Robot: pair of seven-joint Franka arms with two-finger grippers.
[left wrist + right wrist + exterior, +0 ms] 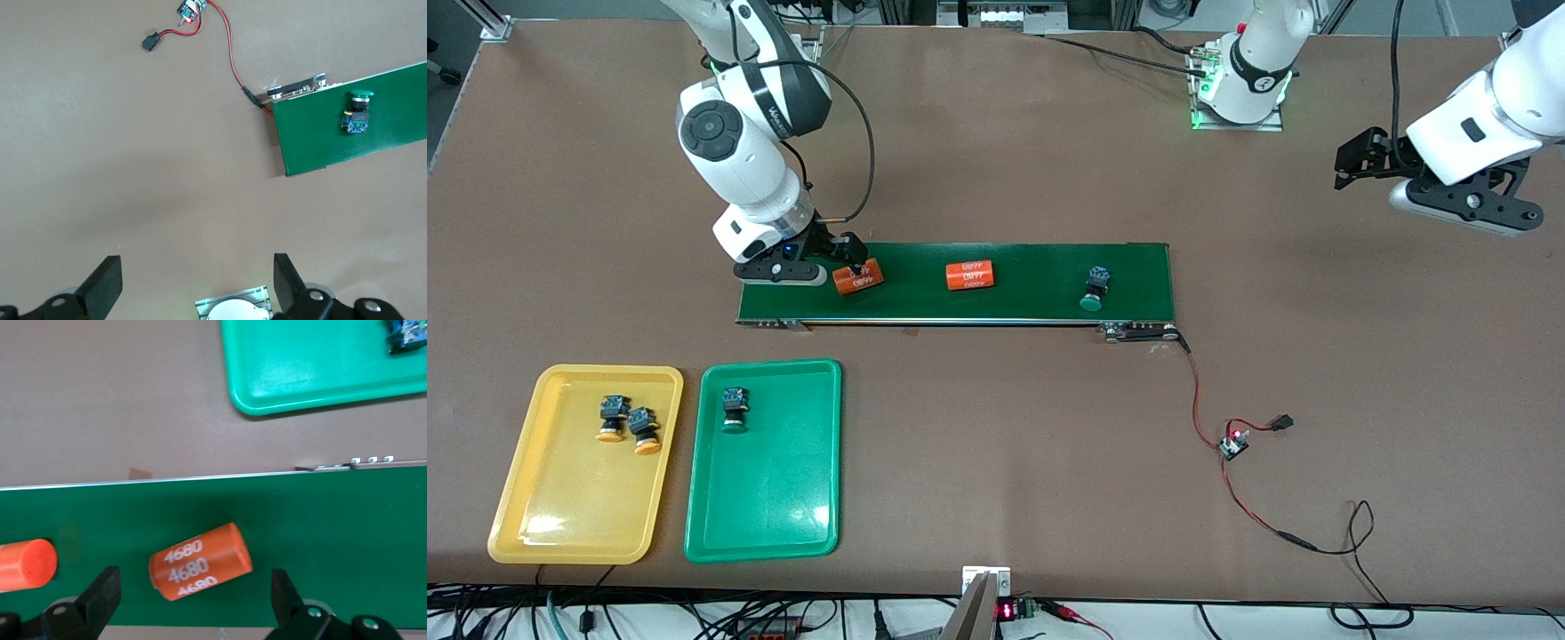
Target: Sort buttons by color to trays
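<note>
Brown tabletop (pixel 996 427) carried everything, with the yellow tray (pixel 525 516) near the table's front edge at the right arm's end and the green tray (pixel 783 516) just beside it, toward the table's middle. Two orange-capped buttons (pixel 628 423) lay touching each other in the yellow tray, close to the rim that faced the conveyor belt (pixel 1032 302), and one green-capped button (pixel 735 411) lay in the green tray near that same rim. Farther from the front camera than both trays ran the conveyor belt. Over its end toward the right arm hung the right gripper (pixel 193 603), fingers (pixel 100 593) spread wide and holding nothing, with one orange cylinder (pixel 200 561) marked 4680 lying on the belt between them. A second orange cylinder (pixel 970 276) lay near the belt's middle. The remaining green-capped button (pixel 1095 288) lay on its side close to the belt's end toward the left arm. From that end a red wire (pixel 1209 418) ran to a small circuit board (pixel 1234 443) on the table. The left gripper (pixel 197 283) waited with its fingers wide apart and empty over bare table at the left arm's end.
</note>
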